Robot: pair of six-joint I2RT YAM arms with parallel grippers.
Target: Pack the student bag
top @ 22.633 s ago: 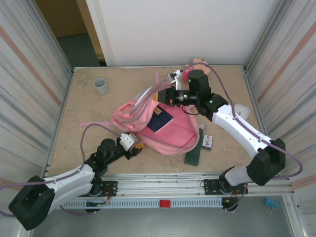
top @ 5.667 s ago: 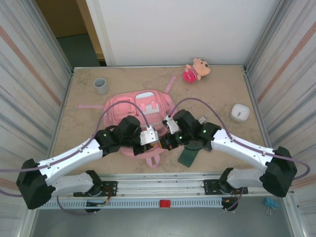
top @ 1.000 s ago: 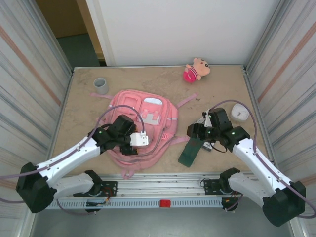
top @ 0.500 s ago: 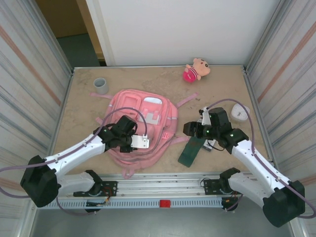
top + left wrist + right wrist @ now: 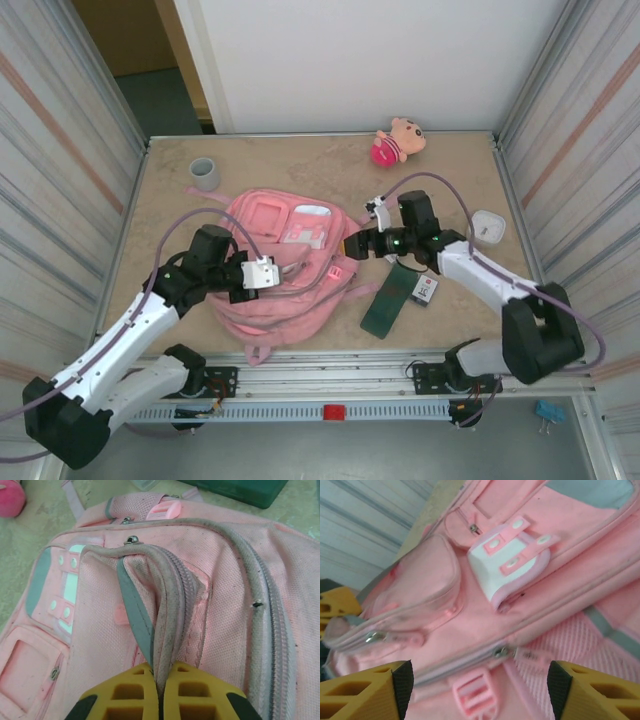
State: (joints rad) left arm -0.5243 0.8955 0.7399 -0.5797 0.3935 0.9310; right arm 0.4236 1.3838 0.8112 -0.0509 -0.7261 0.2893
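The student bag (image 5: 300, 295) is a large pink backpack lying flat mid-table, front pockets up. My left gripper (image 5: 280, 271) is over its middle. In the left wrist view its yellow fingers (image 5: 125, 695) are shut on a raised fold of the bag's white-trimmed zipper edge (image 5: 167, 610). My right gripper (image 5: 350, 247) hovers at the bag's right side, open. In the right wrist view the bag (image 5: 470, 605) spans the gap between the wide-apart fingers (image 5: 360, 690), with a metal zipper pull (image 5: 501, 651) and a pink buckle (image 5: 472, 695) below it.
A dark green case (image 5: 385, 305) and a small card box (image 5: 424, 288) lie right of the bag. A white box (image 5: 489, 226) is near the right wall, a pink plush doll (image 5: 398, 140) at the back, a grey cup (image 5: 205, 173) at back left.
My left gripper closed on the bag's zipper edge and rose, lifting a fold. The right gripper moved left up to the bag's right side.
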